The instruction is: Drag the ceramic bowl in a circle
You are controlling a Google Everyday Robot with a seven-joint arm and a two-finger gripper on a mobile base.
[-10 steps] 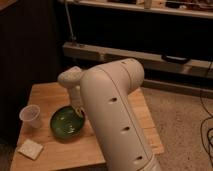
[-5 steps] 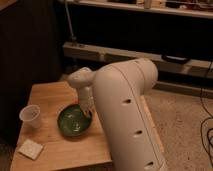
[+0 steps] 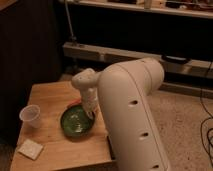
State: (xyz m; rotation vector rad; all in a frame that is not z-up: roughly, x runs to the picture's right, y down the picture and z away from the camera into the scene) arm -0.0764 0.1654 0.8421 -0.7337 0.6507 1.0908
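Since half a second ago, the big white arm [image 3: 132,115] has swung a little toward the right of the view, and the ceramic bowl [image 3: 76,120] has moved along with it.

On the table [image 3: 55,150] there are four loose things: one ceramic bowl, one plastic cup [image 3: 29,115], one pale square pad [image 3: 30,148] and one red thing behind the bowl. One arm reaches over them, ending in one hand [image 3: 90,113].

The hand hangs at the bowl's right rim, low over it and seemingly touching the edge; whether it is spread or pressed together on the rim I cannot tell, since the wrist housing hides it.

The bowl sits directly left of the hand, mouth upward, flat on the table. Being round, it has no long axis. It is shallow, glossy and dark green, with pale streaks inside.

The cup stands upright farther left of the hand, beyond the bowl and apart from it; it is small, translucent and tapered. The pad lies flat below and left of the hand, near the table's front corner, apart from the bowl.

The table is plain, light-brown wood with squared edges. The arm is smooth, rounded white casing with small dark holes along its side.
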